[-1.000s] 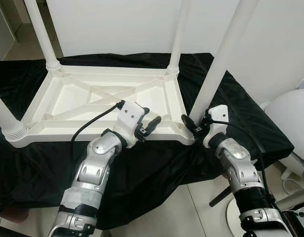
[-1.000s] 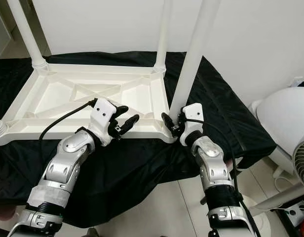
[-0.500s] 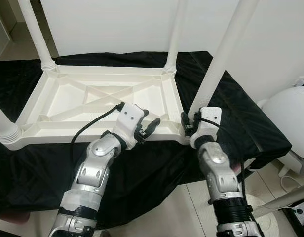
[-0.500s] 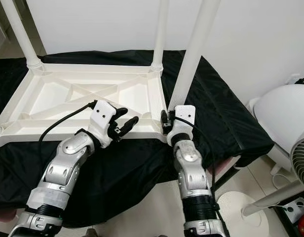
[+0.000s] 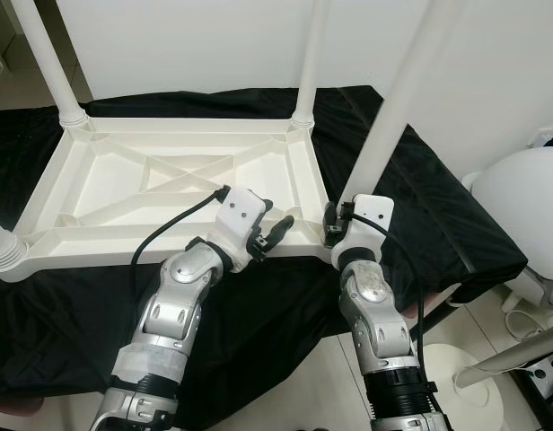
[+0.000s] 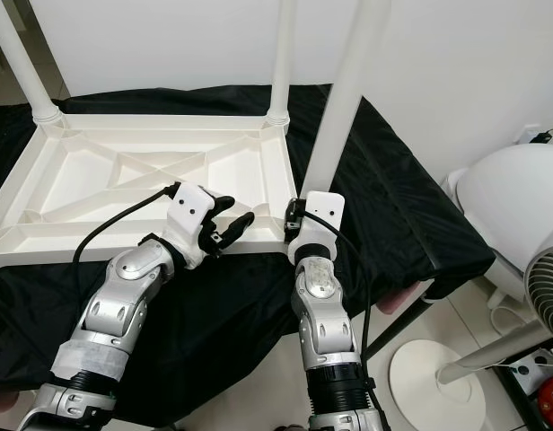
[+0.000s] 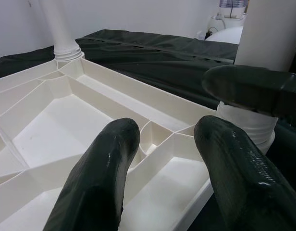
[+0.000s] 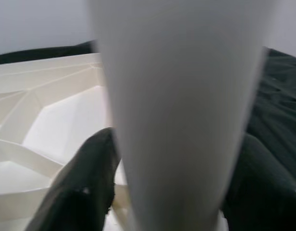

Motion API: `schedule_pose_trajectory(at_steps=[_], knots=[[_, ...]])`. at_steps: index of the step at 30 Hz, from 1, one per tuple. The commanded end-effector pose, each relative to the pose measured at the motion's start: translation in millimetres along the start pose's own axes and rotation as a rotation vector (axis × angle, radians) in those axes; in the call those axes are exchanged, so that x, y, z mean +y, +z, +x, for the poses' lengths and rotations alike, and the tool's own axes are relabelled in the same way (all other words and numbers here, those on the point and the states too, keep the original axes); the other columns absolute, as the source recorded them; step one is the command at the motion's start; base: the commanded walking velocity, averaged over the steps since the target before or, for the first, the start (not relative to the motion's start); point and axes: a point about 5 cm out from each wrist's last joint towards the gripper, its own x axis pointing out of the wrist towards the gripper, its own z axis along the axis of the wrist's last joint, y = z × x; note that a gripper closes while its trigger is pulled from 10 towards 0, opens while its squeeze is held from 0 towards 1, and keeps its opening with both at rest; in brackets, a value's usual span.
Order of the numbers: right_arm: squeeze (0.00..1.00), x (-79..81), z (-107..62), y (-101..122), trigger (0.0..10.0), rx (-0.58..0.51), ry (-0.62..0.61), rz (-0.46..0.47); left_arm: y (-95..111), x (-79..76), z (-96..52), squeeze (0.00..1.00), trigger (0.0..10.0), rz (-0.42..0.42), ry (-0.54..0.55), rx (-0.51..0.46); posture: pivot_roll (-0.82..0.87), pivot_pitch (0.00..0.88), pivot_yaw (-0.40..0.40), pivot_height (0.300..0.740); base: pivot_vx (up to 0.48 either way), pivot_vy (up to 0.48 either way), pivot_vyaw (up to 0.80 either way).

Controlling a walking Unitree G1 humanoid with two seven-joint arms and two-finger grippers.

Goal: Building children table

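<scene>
2 arms, silver segmented shells, black ribbed cuffs nr bottom. White wrist housings w/ black cable looping off each. left gripper: 2 glossy black rounded fingers. right gripper: matching black fingers.

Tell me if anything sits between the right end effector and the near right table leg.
Nothing visible does. The right end effector already has its black fingers on either side of the white table leg, near its base at the upturned tabletop's corner.

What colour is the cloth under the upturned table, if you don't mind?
The cloth is plain black, clearest in the left eye view.
</scene>
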Motion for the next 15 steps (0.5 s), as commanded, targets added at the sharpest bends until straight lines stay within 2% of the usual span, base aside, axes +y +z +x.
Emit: schedule_pose_trajectory(at_steps=[1,10,11,12,15], knots=[[1.0,0.9,-3.4,-2,10.0,-0.006,0.022,0.026,1,5.8,0.4,0.0,10.0,0.001,0.11,0.007,0.01,0.1,-0.008,0.74,0.0,0.0,0.0],[1.0,-10.5,-5.3,-6,10.0,-0.021,0.039,-0.002,1,6.1,-0.6,0.0,10.0,-0.003,0.104,0.009,0.01,0.093,-0.014,0.74,0.0,0.0,0.0],[0.56,-12.2,-5.7,-6,10.0,-0.024,0.044,-0.004,0,6.8,-0.9,0.0,10.0,-0.003,0.104,0.01,0.01,0.093,-0.014,0.74,0.0,0.0,0.0],[0.0,-12.3,-6.3,-7,10.0,-0.026,0.058,0.0,0,6.9,-1.0,0.0,10.0,-0.002,0.103,0.011,0.02,0.087,-0.015,0.74,0.0,0.0,0.0],[0.0,-14.3,-7.4,-11,10.0,-0.029,0.076,0.001,-1,8.0,-1.5,0.0,10.0,-0.009,0.111,0.011,0.02,0.066,-0.018,0.74,0.0,0.0,0.0]])
